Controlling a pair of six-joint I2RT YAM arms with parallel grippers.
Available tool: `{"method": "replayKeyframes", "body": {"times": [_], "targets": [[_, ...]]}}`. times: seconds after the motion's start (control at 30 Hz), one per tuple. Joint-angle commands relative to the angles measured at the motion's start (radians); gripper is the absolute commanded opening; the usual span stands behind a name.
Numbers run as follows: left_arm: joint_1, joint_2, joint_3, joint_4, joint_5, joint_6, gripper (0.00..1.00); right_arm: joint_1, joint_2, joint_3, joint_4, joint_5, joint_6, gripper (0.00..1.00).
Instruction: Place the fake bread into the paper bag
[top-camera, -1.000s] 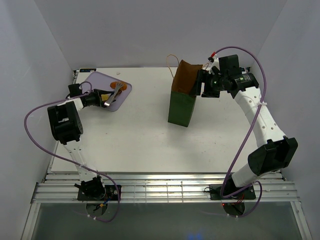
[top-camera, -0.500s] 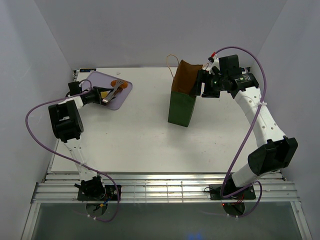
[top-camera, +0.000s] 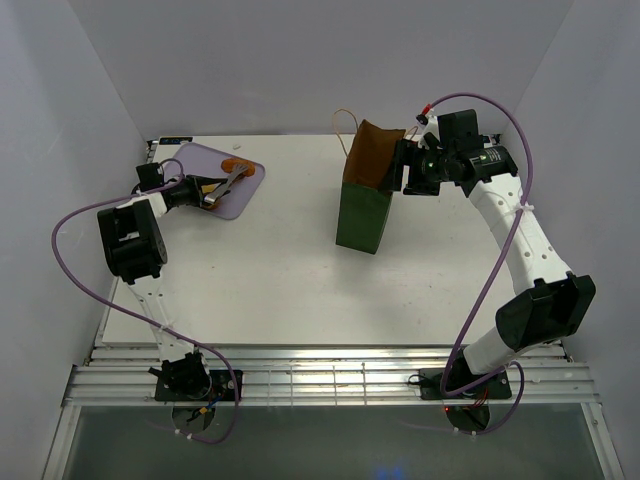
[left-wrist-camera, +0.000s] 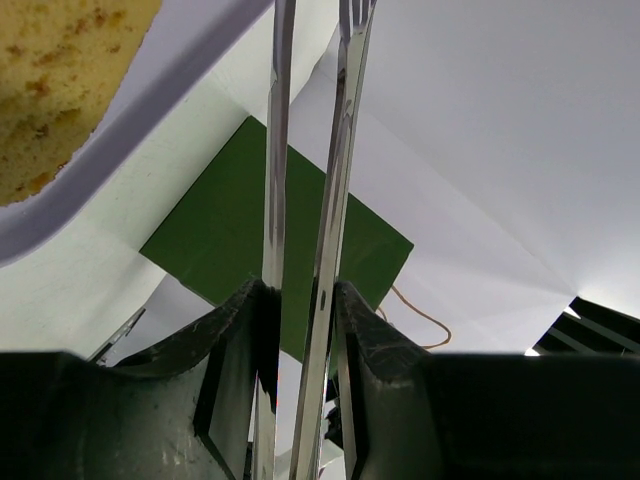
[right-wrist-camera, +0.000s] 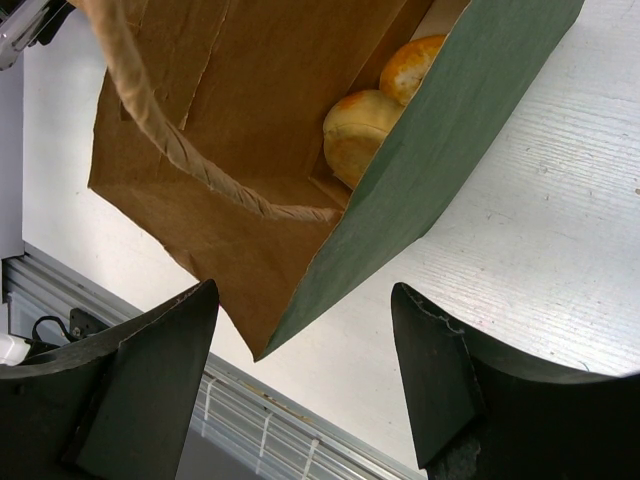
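Observation:
My left gripper (left-wrist-camera: 300, 290) is shut on a pair of metal tongs (left-wrist-camera: 335, 150), whose two blades run almost together. From above, the tongs (top-camera: 226, 183) reach over the lilac tray (top-camera: 195, 158), their tips at a brown piece of fake bread (top-camera: 241, 167). A yellowish slice (left-wrist-camera: 55, 70) lies on the tray near the left gripper (top-camera: 205, 195). The dark green paper bag (top-camera: 362, 215) stands upright mid-table. Two golden buns (right-wrist-camera: 358, 132) lie inside it. My right gripper (right-wrist-camera: 305, 290) is open, its jaws on either side of the bag's rim corner without touching it.
The bag's tan string handle (top-camera: 342, 122) loops up behind it, and another handle (right-wrist-camera: 165, 130) crosses the right wrist view. White walls close in the table on three sides. A metal rail (top-camera: 330, 375) runs along the near edge.
The left gripper has squeezed the tongs narrower, and their tips have shifted slightly toward the brown piece on the tray. The right arm and the bag have not moved.

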Motion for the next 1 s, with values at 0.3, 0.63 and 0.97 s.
{"method": "replayKeyframes", "body": {"times": [0.3,0.63,0.97], "targets": [[-0.004,-0.087,0.002,-0.067,-0.036,0.028,0.0,-0.005,-0.019,0.013,0.021,0.004,-0.007,0.75],[0.006,-0.192,-0.043,-0.125,-0.081,0.066,0.0,-0.007,-0.03,-0.002,0.03,-0.004,-0.009,0.76],[0.016,-0.259,-0.04,-0.218,-0.099,0.135,0.0,-0.007,-0.039,-0.014,0.033,-0.01,-0.007,0.76]]}}
